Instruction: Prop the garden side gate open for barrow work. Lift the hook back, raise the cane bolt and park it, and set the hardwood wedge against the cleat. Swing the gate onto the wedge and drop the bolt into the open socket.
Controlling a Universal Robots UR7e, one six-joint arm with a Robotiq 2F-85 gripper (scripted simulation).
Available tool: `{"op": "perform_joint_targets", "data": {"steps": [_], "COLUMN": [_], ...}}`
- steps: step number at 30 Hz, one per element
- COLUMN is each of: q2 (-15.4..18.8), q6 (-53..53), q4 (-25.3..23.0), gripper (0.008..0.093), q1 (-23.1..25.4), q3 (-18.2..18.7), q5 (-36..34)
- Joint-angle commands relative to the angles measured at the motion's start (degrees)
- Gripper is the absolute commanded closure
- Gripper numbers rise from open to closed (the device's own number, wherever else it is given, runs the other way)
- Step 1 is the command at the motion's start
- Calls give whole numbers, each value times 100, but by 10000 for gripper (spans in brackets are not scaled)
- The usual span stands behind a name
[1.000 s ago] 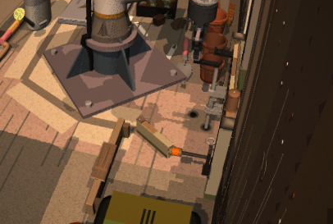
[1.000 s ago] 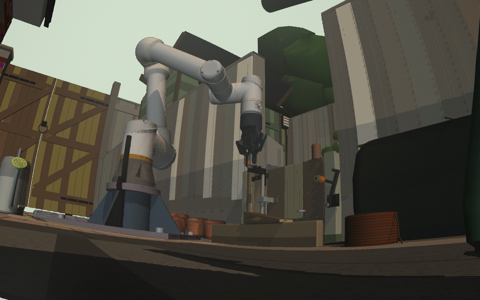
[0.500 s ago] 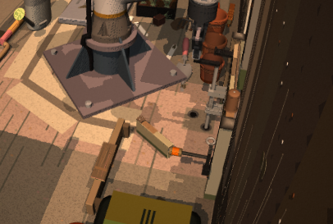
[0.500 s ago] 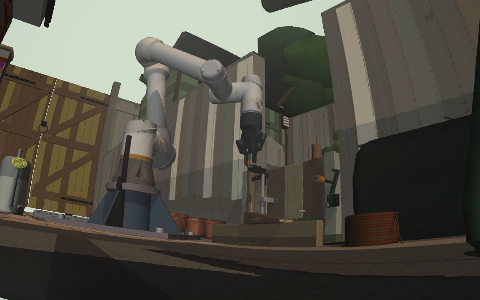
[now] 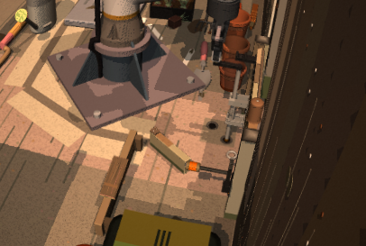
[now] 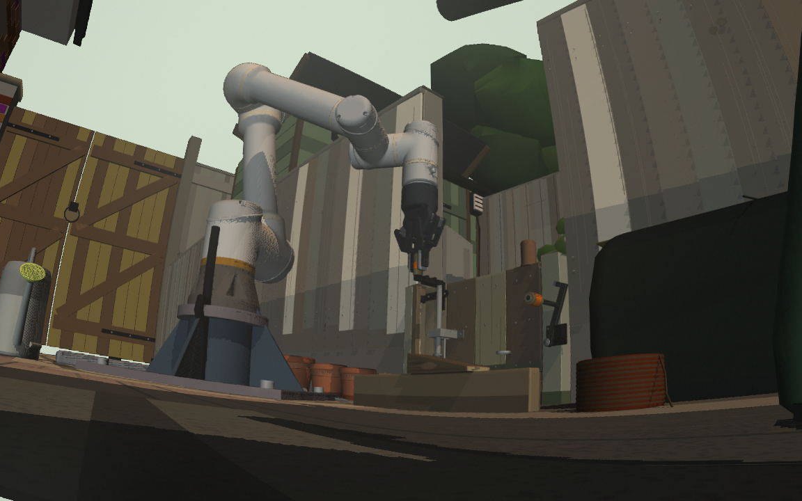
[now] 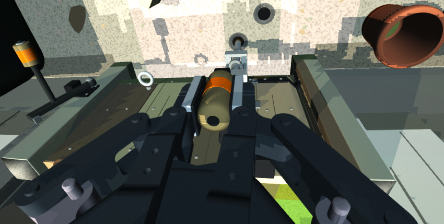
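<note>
I hold the cane bolt's handle (image 7: pixel 215 100), a tan grip with an orange band, in my closed gripper (image 7: pixel 214 94) above the gate's free end. The bolt's rod (image 6: pixel 438 314) runs straight down the gate face through a grey guide (image 7: pixel 236 59). Its tip stands over a floor socket (image 7: pixel 238 41). A second socket (image 7: pixel 264 13) lies further out on the paving. The hook (image 7: pixel 46 83), with an orange-banded knob (image 7: pixel 26 55), sticks out from the post, away from the eye (image 7: pixel 146 78) on the gate. The hardwood wedge (image 5: pixel 170 151) lies on the paving near the wooden cleat (image 5: pixel 118 175).
The tall fence (image 6: pixel 653 124) stands behind the gate. Terracotta pots (image 5: pixel 234 48) sit in a row beside the gate's free end. My base plate (image 5: pixel 124 78) takes up the middle of the paving. A bulky dark object with a yellow-green top (image 5: pixel 162 231) stands at the near edge.
</note>
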Motion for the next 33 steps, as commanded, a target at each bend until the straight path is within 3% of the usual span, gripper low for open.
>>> {"op": "perform_joint_targets", "data": {"steps": [1, 33], "q2": [-12, -217], "q6": [-1, -1], "q4": [16, 503], "gripper": [934, 934], "q1": [0, 0], "q3": [-14, -297], "q5": [-2, -2]}}
